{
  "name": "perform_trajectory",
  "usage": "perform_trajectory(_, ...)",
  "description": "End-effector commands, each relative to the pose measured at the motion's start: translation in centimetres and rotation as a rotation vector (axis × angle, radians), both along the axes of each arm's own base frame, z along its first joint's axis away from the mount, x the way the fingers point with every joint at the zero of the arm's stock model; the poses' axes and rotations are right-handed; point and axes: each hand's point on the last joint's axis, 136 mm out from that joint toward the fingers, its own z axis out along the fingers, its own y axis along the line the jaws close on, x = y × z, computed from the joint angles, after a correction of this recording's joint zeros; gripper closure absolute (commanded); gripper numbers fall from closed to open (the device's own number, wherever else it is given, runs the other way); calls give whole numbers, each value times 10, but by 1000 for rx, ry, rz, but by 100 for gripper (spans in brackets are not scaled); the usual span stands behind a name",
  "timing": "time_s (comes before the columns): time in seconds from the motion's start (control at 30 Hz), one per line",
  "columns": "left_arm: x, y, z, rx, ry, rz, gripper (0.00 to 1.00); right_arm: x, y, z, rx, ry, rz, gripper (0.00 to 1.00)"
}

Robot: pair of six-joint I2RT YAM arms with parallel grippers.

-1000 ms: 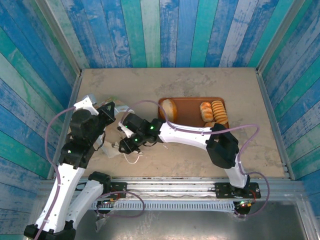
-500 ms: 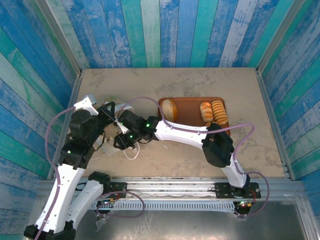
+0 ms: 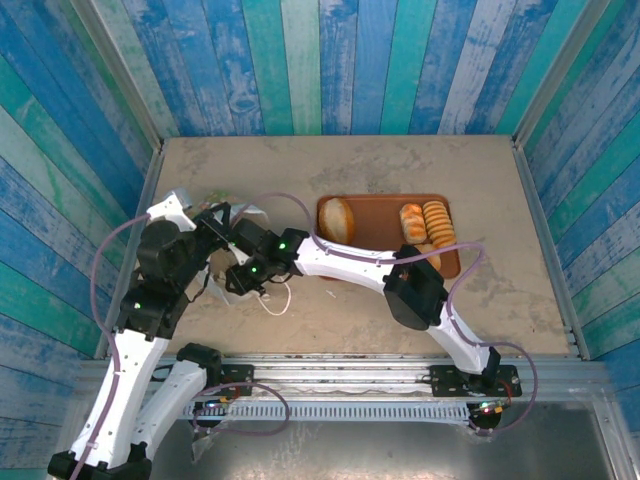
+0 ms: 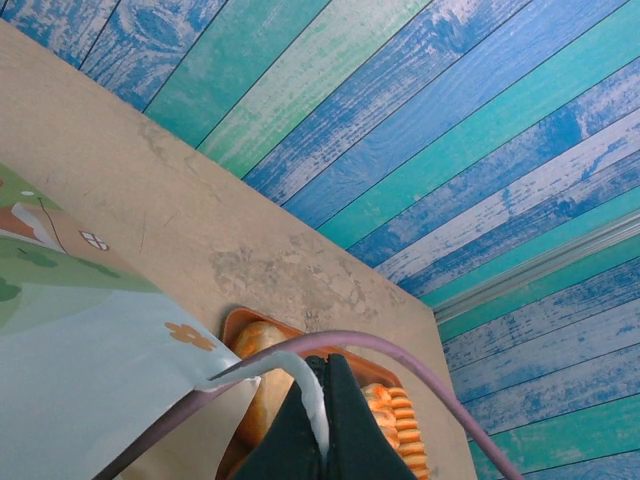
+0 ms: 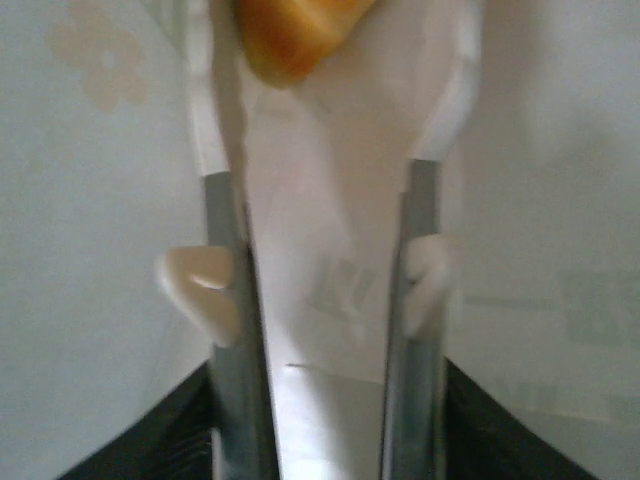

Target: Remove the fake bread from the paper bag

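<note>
right claw (image 5: 322, 190) moved deeper into paper bag (image 4: 90, 340), parted | left claw (image 4: 322, 385) pinches its handle | beige table (image 3: 400, 165), blue-green plank walls (image 3: 320, 60)

White paper bag (image 4: 90, 360), green-printed, open; golden bread (image 5: 295, 35) lies inside.

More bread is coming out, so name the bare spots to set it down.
Bare: the tray between the pale loaf and the ridged rolls; the table along the back wall and right of the tray. Crowded: around the paper bag.
</note>
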Motion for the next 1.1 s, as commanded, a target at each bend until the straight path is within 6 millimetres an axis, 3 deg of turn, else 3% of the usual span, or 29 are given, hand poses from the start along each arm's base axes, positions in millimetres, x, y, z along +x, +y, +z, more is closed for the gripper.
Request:
perform_trajectory(0.0, -2, 2, 7, -1, -34, 8, 100, 8, -2, 23, 29, -49, -10, 59)
perform_trajectory(0.23, -1, 6, -1, 17, -20, 28, 100, 18, -35, 48, -26, -178, -65, 65)
perform_trajectory(0.5, 1, 7, -4, 19, -15, 41, 100, 14, -71, 44, -118, -203, -84, 65)
perform_trajectory(1.07, 3, -1, -4, -5, -22, -2, 100, 12, -63, 7, -203, -142, -19, 53)
